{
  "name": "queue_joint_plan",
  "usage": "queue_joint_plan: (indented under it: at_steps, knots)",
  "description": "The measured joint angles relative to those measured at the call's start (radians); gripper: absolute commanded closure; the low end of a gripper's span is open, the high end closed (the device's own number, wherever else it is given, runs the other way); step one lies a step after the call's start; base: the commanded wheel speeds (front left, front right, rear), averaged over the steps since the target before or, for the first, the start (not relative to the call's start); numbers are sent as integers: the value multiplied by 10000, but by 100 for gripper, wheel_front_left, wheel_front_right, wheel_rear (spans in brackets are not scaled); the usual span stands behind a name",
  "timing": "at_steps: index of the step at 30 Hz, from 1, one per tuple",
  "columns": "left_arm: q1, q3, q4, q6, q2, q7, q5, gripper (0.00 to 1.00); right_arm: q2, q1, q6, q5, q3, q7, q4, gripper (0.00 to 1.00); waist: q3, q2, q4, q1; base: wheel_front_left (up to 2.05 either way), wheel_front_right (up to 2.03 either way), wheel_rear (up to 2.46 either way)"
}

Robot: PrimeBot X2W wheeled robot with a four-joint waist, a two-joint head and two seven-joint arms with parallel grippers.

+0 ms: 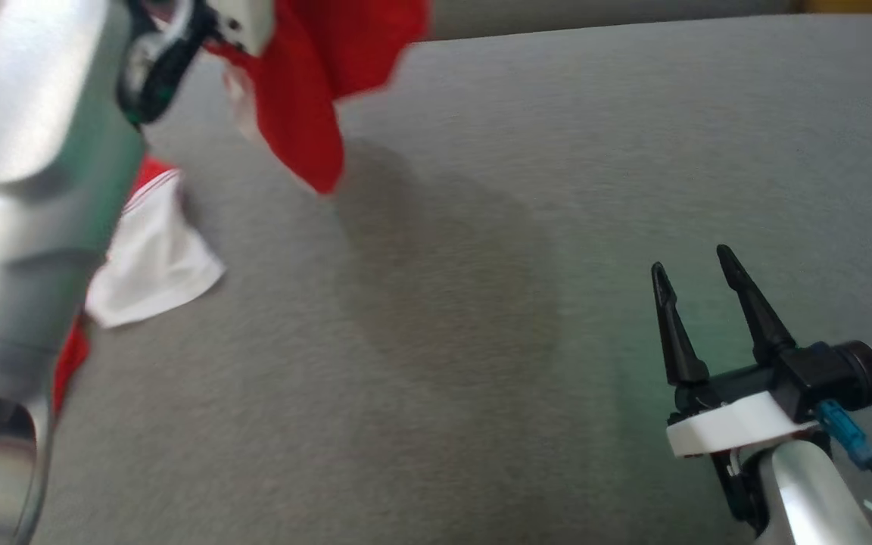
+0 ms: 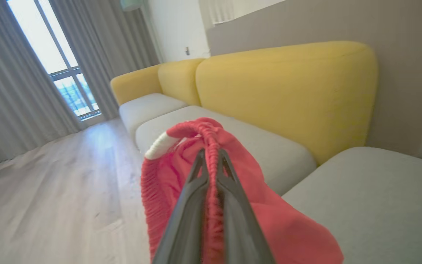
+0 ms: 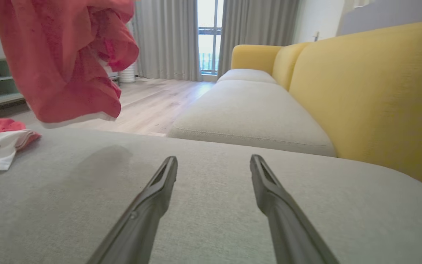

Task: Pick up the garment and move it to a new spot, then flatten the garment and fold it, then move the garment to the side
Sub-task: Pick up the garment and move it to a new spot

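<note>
Aloft, left fingers (image 2: 189,205) pinch the red garment (image 1: 300,113) above the grey cushion (image 1: 557,189).

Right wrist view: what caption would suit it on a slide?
Open right gripper low over a grey cushion; red garment hangs aloft at left, yellow backrest at right.

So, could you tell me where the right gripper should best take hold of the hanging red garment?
Probably the red garment's free lower hem, approached from the robot's right, where the open right gripper hovers. The left gripper pinches the gathered waistband, so the hem hangs loose above the cushion.
</note>
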Motion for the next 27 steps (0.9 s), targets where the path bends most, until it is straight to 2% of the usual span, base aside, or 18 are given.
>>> queue_joint_plan:
  at_steps: [6, 12, 18, 22, 23, 24, 27]
  knots:
    - [678, -1103, -1053, 0, -6, 314, -867, 100, 182, 9, 0, 102, -40, 0, 17, 0, -183, 0, -1138, 1, 0, 0, 0]
    - [2549, -2813, -1764, 0, -82, 33, -1576, 100, 230, 19, 0, 161, -113, 2, 48, 0, -115, 0, -1965, 2, 0, 0, 0]
    - [4865, -4663, -1802, 0, -155, -811, -1676, 100, 322, 21, 0, 222, -90, 0, 52, 0, 93, 0, -2366, 3, 0, 0, 0]
    - [5836, -4943, -1503, 113, -405, -1843, -1584, 100, 345, 117, 0, 219, -240, 2, 48, 0, 84, 0, -2262, 3, 0, 0, 0]
    - [5934, -4953, -1459, 316, -481, -2242, -1400, 57, 349, 208, 0, 219, -270, 0, 48, 0, 55, 0, -2198, 3, 0, 0, 0]
    - [5993, -4957, -1407, 520, -577, -2569, -1244, 0, 353, 305, 0, 217, -288, 0, 58, 0, 21, 0, -2127, 3, 0, 0, 0]
    - [6086, -5003, -1256, 1043, -815, -3361, -790, 0, 368, 602, 0, 217, -347, 2, 81, 0, -133, 0, -1862, 3, 0, 0, 0]
